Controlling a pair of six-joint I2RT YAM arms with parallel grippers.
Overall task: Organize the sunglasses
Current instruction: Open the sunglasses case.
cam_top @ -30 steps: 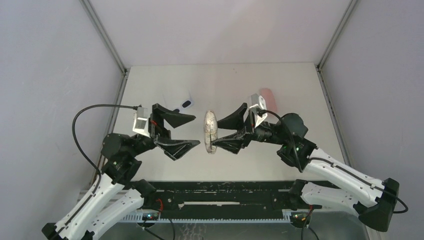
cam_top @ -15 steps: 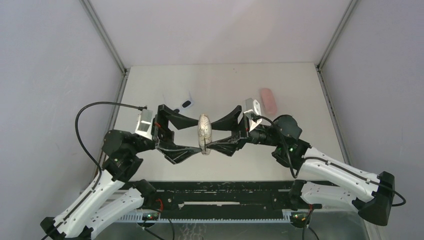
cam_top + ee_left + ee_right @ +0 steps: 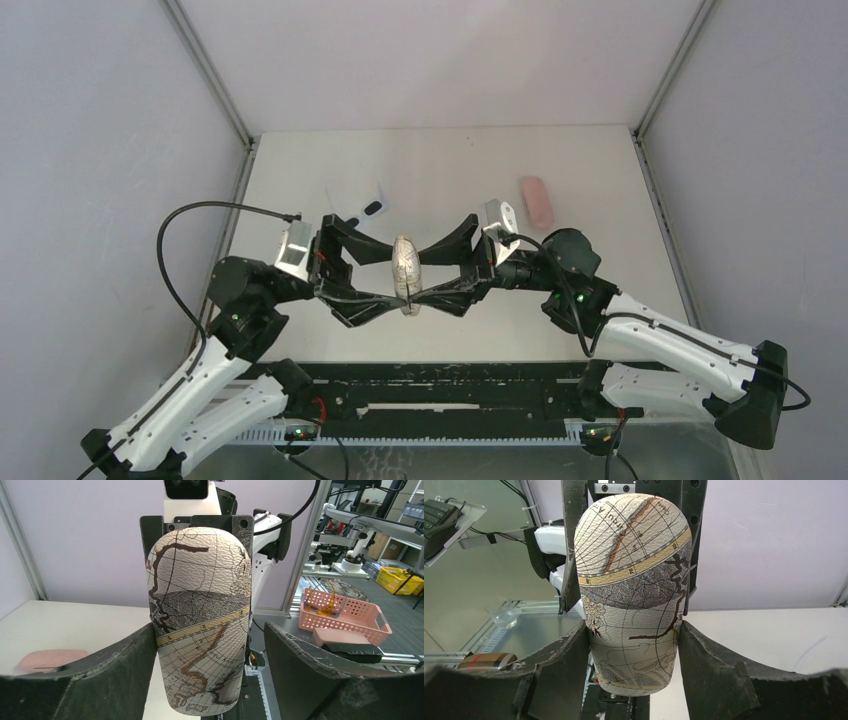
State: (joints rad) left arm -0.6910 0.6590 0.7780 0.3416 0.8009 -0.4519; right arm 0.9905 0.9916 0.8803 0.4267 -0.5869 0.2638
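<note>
A map-printed glasses case (image 3: 405, 270) hangs upright above the table between both grippers. My right gripper (image 3: 421, 280) is shut on it, and in the right wrist view both fingers press the case's sides (image 3: 634, 595). My left gripper (image 3: 392, 279) is open around the same case (image 3: 200, 615). Its left finger touches the case and its right finger (image 3: 300, 660) stands a gap away. The white-framed sunglasses (image 3: 371, 207) lie on the table behind the left gripper, partly hidden. The black-framed pair is out of view.
A pink oval case (image 3: 537, 200) lies at the back right of the table and also shows in the left wrist view (image 3: 47, 659). The table's walls rise at left, right and back.
My right gripper has carried the map case left and a little nearer. My left gripper has moved right until its open fingers straddle the case.
</note>
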